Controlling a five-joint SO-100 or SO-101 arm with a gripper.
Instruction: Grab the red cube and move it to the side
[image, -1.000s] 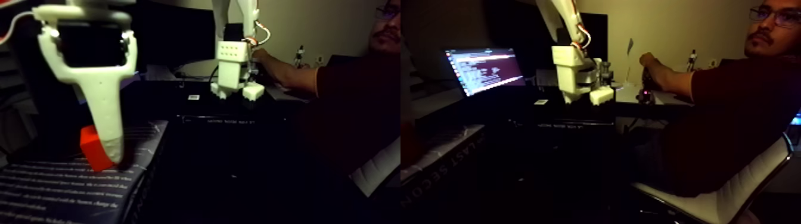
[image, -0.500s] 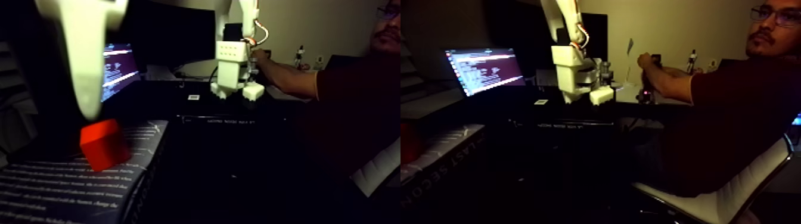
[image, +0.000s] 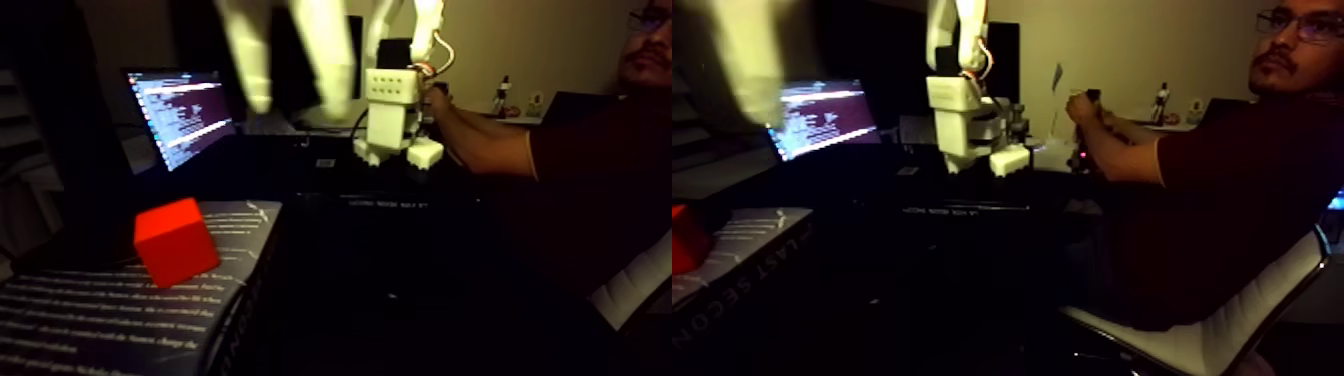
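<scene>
The red cube rests on a dark book cover printed with white text, at the lower left of the picture's left half. Its edge shows again at the left border of the right half, as the red cube. My white gripper hangs blurred well above and to the right of the cube. Its two fingers are apart with nothing between them. It is clear of the cube and open.
A lit laptop screen stands behind the cube. The arm's white base sits on the dark desk further back. A person sits on a white chair at the right, a hand on a controller.
The gripper has lifted away from beside the cube, going up and to the right. The cube has stayed on the book. The laptop screen has come into sight behind it.
</scene>
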